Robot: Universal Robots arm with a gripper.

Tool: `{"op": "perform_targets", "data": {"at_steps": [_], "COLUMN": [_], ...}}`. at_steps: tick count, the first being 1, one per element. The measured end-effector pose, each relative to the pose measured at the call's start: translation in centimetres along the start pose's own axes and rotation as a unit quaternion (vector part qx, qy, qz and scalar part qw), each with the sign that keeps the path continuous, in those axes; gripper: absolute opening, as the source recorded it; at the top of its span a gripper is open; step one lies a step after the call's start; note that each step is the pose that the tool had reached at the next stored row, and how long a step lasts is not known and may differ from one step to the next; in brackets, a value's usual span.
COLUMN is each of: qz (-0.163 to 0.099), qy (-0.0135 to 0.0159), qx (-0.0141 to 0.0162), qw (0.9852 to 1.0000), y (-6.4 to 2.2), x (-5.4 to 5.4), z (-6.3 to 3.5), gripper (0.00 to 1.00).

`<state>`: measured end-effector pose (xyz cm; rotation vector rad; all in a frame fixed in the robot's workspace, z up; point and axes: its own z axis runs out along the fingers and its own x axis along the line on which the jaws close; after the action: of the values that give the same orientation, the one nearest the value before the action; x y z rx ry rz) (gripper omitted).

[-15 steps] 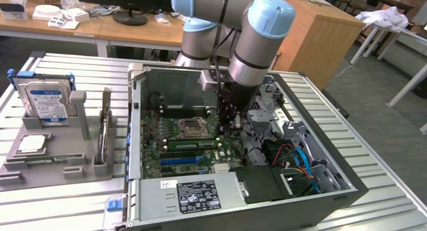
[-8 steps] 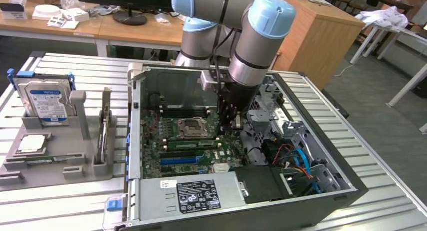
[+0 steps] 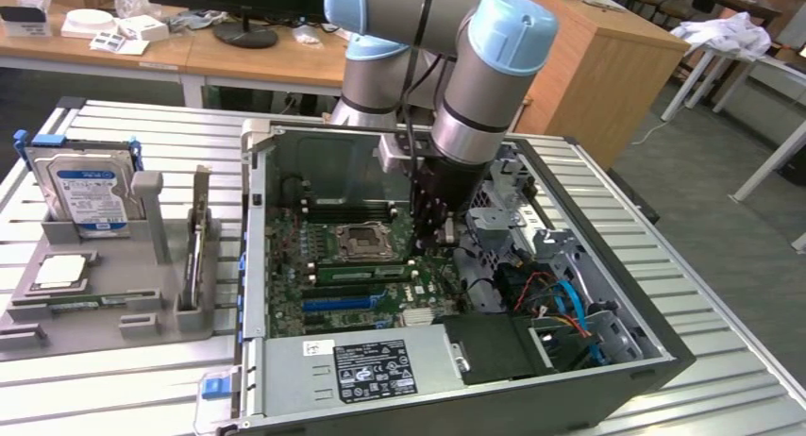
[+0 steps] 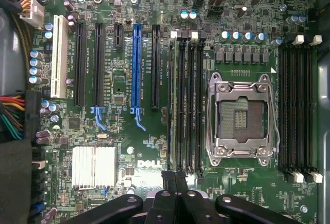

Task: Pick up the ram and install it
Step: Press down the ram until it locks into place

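Grey-and-blue robot arm (image 3: 485,68): upper links cut off at exterior view's 12 o'clock edge. Black fingers (image 4: 169,181): linkages cut off by wrist view's edge. Long thin green circuit-board ram stick (image 3: 359,272), at 6 o'clock of silver processor socket (image 3: 359,240): chips too small to tell, seating in slot unclear. Print on silver hard drive's blue-white label (image 3: 86,186) and on black power-supply sticker (image 3: 374,370): unreadable. Dark computer case (image 3: 629,375): near corner cut off at 6 o'clock edge.

There's the ram (image 4: 175,105): a long, thin green stick (seen edge-on), standing on edge along the memory slot (image 4: 172,146) farthest from the processor socket (image 4: 240,118).
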<state>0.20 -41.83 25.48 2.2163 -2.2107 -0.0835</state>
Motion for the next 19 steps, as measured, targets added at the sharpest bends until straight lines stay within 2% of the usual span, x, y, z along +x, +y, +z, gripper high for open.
{"op": "perform_targets", "data": {"at_steps": [19], "qz": [0.000], "qy": [0.0000], "qx": [0.0000], "qw": [1.0000], "y": [-0.01], "x": [0.01], "z": [0.21], "gripper": [0.11]}}
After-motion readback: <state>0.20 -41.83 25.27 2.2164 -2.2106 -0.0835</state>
